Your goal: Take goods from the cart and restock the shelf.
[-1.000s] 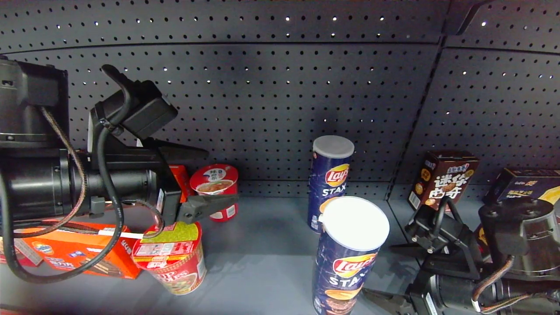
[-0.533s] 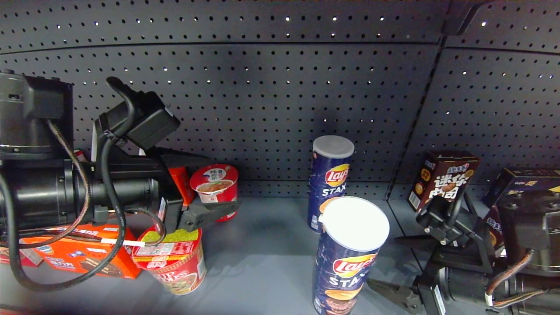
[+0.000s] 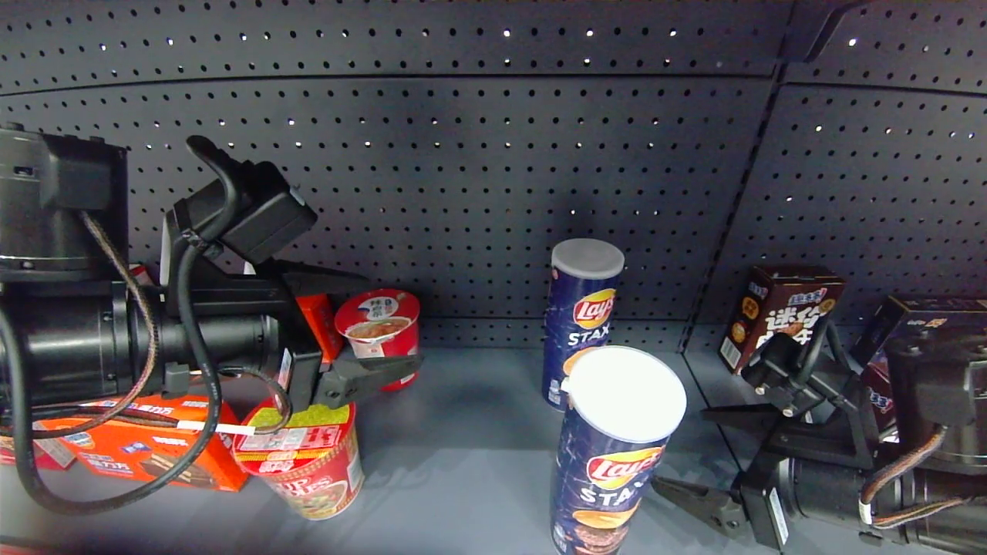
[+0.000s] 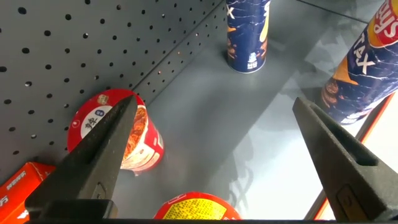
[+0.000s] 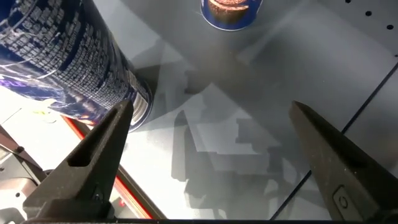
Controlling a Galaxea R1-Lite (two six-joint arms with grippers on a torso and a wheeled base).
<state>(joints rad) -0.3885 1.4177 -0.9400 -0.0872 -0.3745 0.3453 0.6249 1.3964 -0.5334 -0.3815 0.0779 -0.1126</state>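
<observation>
L gripper [image 3: 389,316] and R gripper [image 3: 682,451] are wide apart, nothing in them. The can [image 3: 617,455] stands just beside R gripper, so I'd pull it straight back, slow, no bumps.

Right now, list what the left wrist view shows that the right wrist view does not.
Left wrist view, not the right: the open left pincer, a red noodle cup by the pegboard, a yellow-lidded noodle cup and an orange box corner. Right wrist view, not the left: the open right pincer. Both: the front chip can, the rear chip can and the grey shelf floor.
</observation>
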